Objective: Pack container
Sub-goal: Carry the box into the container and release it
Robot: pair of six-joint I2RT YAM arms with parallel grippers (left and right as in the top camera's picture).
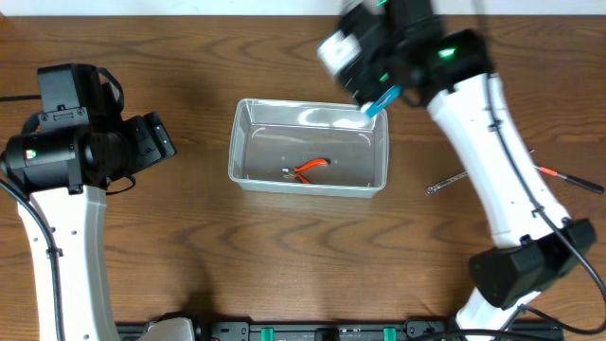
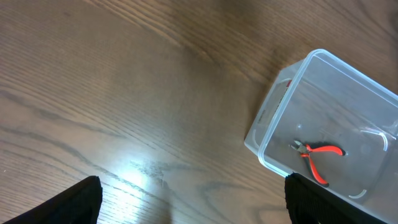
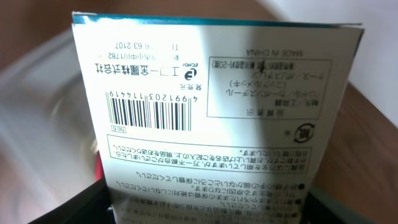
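The clear plastic container (image 1: pixel 248 150) sits at the table's middle, with red-handled pliers (image 1: pixel 310 170) lying inside. It also shows in the left wrist view (image 2: pixel 273 112), with the pliers (image 2: pixel 317 155) in it. My right gripper (image 1: pixel 377 102) is shut on a small blue-and-white cardboard box (image 1: pixel 383 99) and holds it over the container's far right corner. In the right wrist view the box (image 3: pixel 211 99) fills the frame between the fingers (image 3: pixel 205 205). My left gripper (image 2: pixel 193 199) is open and empty, over bare table left of the container.
A metal tool (image 1: pixel 445 184) and a red-handled tool (image 1: pixel 568 178) lie on the table to the right of the container, near the right arm. The left arm (image 1: pixel 66 152) stands at the left.
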